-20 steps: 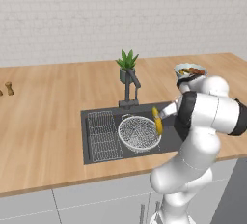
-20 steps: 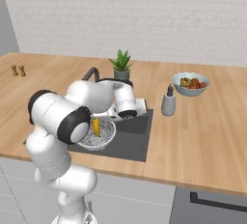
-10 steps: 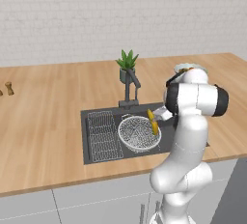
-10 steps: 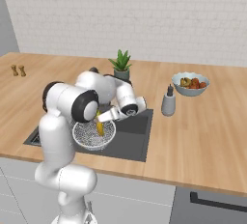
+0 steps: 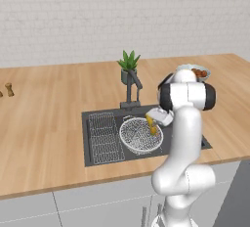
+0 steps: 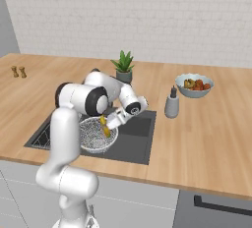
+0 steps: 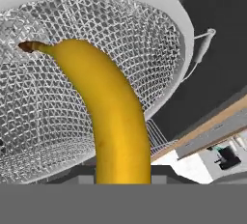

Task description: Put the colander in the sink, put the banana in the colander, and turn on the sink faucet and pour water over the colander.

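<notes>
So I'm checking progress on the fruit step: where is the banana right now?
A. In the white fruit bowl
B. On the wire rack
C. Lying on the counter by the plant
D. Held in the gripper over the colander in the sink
D: the gripper grips the banana, hanging over the colander in the sink.

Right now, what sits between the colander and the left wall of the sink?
The flat wire rack lies there, on the sink floor beside the colander, as the left base view shows. The gripper holds the banana over the colander.

one colander (image 5: 140, 135), one banana (image 7: 113, 117), one faucet (image 5: 132, 90)
</notes>
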Available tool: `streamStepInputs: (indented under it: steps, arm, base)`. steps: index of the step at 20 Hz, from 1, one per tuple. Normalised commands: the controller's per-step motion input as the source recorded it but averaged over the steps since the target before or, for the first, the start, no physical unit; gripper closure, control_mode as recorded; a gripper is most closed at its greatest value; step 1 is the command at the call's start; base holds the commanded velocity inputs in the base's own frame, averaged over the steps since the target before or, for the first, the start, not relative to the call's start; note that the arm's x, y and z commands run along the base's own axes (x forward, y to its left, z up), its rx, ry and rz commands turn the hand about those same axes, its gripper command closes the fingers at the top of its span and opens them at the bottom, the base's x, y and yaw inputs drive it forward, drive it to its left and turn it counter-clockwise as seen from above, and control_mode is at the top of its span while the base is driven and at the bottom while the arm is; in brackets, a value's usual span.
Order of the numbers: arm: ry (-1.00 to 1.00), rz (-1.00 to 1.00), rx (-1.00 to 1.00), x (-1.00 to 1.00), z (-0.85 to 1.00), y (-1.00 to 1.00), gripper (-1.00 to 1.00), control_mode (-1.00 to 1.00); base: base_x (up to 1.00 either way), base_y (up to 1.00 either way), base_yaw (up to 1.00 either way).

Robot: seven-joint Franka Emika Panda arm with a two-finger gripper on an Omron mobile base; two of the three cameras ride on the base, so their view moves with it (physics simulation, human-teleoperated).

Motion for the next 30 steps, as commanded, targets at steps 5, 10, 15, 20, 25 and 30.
streamStepInputs:
  steps: [5,10,15,20,25,30]
  arm:
    - [-0.33,0.21,0.01,0.15,-0.41,0.00,1.00,-1.00]
    - [-0.29,0.09,0.05,0.34,-0.11,0.01,1.00,-1.00]
    - [-0.34,0.02,0.01,0.04,0.00,0.20,-1.00,-1.00]
    - [-0.38,0.00,0.00,-0.05,0.00,0.11,-1.00,-1.00]
    - [-0.40,0.00,0.00,-0.33,0.01,0.01,-1.00,-1.00]
    - [-0.49,0.00,0.03,-0.69,0.24,0.02,-1.00,-1.00]
  base:
    - [0.00,0.00,0.00]
    - [0.00,0.00,0.00]
    - [0.00,0.00,0.00]
    - [0.00,0.00,0.00]
    - [0.00,0.00,0.00]
    - [0.00,0.00,0.00]
